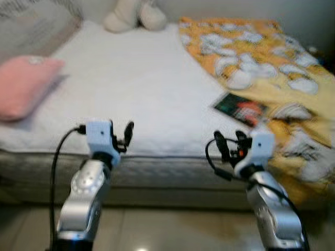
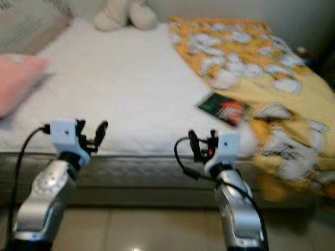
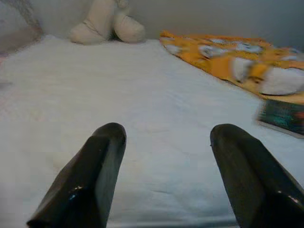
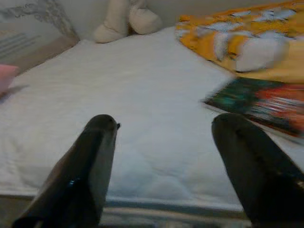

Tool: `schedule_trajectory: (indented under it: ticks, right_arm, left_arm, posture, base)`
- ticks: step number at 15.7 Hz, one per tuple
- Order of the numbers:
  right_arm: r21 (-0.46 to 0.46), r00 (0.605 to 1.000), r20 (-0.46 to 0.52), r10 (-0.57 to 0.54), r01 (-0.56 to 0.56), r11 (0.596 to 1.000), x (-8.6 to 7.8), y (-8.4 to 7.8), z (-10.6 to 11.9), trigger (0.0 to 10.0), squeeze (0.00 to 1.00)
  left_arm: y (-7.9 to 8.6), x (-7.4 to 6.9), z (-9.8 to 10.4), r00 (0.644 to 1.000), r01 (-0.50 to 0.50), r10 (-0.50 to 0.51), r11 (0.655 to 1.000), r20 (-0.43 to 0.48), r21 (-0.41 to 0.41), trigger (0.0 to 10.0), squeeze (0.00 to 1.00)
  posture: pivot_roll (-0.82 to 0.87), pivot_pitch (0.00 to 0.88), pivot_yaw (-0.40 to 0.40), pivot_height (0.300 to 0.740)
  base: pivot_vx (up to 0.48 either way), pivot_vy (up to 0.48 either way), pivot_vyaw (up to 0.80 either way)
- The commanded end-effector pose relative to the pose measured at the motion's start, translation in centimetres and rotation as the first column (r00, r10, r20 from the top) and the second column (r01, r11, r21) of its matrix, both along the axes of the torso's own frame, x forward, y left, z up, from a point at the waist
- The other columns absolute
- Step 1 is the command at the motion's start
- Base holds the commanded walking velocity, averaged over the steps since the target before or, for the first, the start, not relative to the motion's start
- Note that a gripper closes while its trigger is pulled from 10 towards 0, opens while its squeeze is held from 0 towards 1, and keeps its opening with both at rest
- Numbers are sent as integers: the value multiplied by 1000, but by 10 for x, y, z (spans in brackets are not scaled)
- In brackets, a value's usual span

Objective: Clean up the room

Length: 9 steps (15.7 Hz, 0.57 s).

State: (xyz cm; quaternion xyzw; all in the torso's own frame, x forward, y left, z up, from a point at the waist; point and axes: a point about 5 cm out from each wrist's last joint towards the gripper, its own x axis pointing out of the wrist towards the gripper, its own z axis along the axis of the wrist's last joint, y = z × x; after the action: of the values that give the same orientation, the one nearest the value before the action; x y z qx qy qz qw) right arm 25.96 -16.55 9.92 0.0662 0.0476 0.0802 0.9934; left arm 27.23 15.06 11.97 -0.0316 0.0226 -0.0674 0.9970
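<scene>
Since the book (image 1: 241, 109) lies loose on the bed (image 1: 136, 89), near its front edge toward the right and just beside the rumpled yellow blanket (image 1: 272, 68), I judge the tidying hardly begun: nothing on the mattress looks put away yet. That blanket is bunched over the right side and spills off the near right corner, a pink pillow (image 1: 23, 83) sits at the far left, and a cream stuffed toy (image 1: 135, 14) rests at the far end by the wall. From what I see, the book, the blanket and perhaps the toy are all left to do. My right tool (image 4: 161, 142) hovers at the near edge, fingers wide apart, holding nothing, the book ahead to its right. My left tool (image 3: 164, 152) is likewise spread and empty, over bare sheet, touching nothing.
</scene>
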Motion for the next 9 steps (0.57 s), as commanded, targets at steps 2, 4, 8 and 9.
schedule_trajectory:
  ticks: [2,4,8,9]
  right_arm:
    - [1,1000,13,-1,1,1000,2,-1,4,10000,1000]
    - [-57,998,-38,-53,51,997,3,-5,-3,10000,729]
    - [-57,999,-38,-37,35,998,3,-4,-3,10000,0]
    - [-54,999,-51,-18,15,998,3,-2,-5,10000,0]
  left_arm:
    - [1,0,4,1000,8,-9,1000,16,25,10000,1000]
    - [3,1,5,999,-27,26,999,29,31,10000,906]
    - [1,-1,6,997,49,-54,995,55,86,10000,0]
    - [-1,-1,5,997,49,-54,995,51,88,10000,0]
  posture:
    - [-26,0,43,740]
    - [-25,0,42,740]
    - [-29,0,43,740]
    - [-27,0,42,740]
  base:
    - [0,-480,0]
    - [0,-139,0]
    - [62,0,0]
    - [334,0,0]
